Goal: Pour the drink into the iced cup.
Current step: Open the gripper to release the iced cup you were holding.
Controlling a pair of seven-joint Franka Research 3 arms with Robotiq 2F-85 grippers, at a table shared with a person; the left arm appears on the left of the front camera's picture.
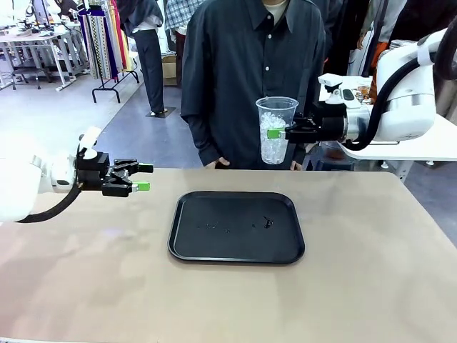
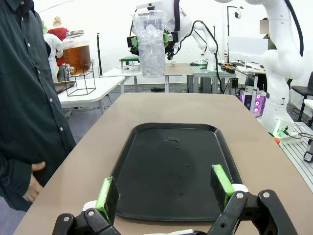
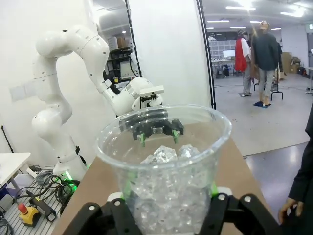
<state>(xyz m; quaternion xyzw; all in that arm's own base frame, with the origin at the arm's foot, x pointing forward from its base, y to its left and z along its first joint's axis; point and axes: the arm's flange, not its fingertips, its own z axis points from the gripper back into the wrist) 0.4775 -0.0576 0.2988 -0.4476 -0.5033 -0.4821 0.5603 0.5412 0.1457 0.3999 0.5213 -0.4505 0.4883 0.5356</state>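
The clear plastic iced cup [image 1: 276, 130] hung upright in the air above the far edge of the surface [image 1: 371, 279], a little right of its middle, and it was mostly full of ice. My right fingers [image 1: 272, 133] were clamped on its sides around the middle of its height, one green pad on each side. The drink [image 2: 78, 58], an amber liquid, sat in a glass dispenser jar [image 2: 77, 35] on a wire stand [image 2: 83, 83], on a separate white table well away from the cup. My left fingers [image 1: 141, 186] were spread wide and held nothing, hovering level near the surface's left edge and pointing toward its middle. A black tray [image 1: 214, 243] lay flat at the middle of the surface, with a few dark specks on it. A person in a dark shirt [image 1: 250, 71] stood at the far edge, just behind the cup.
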